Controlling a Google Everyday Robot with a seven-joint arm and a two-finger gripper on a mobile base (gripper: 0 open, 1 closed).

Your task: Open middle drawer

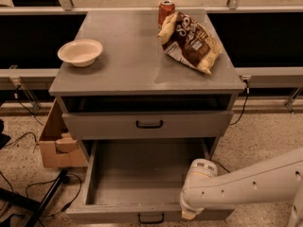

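Note:
The middle drawer [142, 174] is pulled far out of the grey cabinet. Its plain grey box interior shows and holds nothing. Its front [118, 214] faces the camera at the bottom of the view, with a small black bar handle [151, 217]. My gripper [189, 213] is at the end of the white arm that comes in from the right. It points down at the right part of that drawer's front edge, just right of the handle. The wrist hides most of the gripper.
The drawer above [149, 124] sits nearly pushed in, with a dark gap over it. On the cabinet top [132, 65] are a white bowl [80, 52], a brown chip bag [189, 41] and a red can [165, 11]. A cardboard box [57, 143] and cables lie on the floor to the left.

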